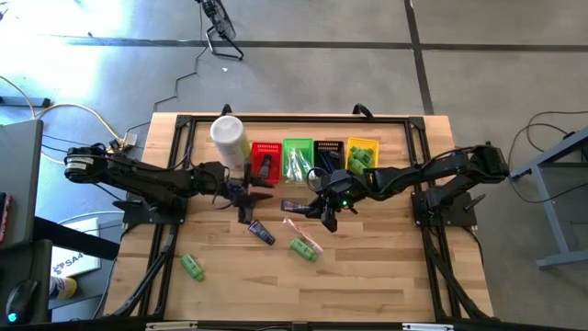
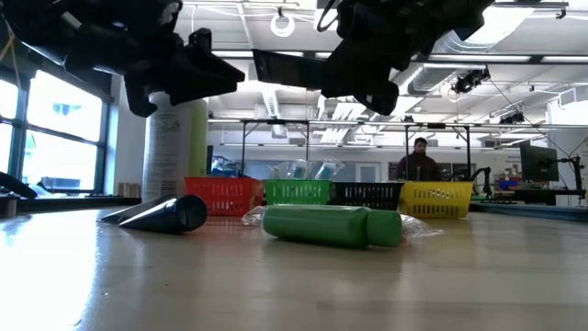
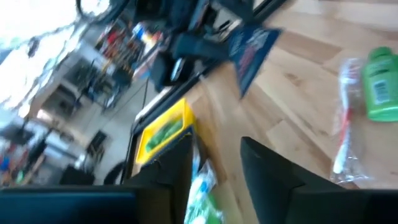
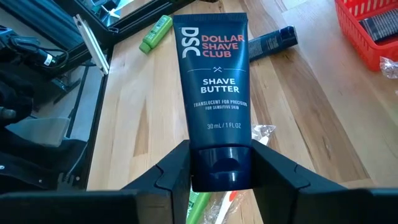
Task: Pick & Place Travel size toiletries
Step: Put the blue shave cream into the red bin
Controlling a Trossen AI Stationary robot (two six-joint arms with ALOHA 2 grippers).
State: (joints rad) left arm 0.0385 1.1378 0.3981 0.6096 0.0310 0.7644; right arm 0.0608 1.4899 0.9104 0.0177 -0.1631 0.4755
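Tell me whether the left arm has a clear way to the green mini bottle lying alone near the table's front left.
Probably yes: the green mini bottle lies alone on bare wood, and the left gripper is open.

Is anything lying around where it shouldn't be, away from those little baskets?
Yes. One green bottle lies alone near the table's front left edge, far from the baskets. Another green bottle, a wrapped stick and a dark tube lie loose mid-table.
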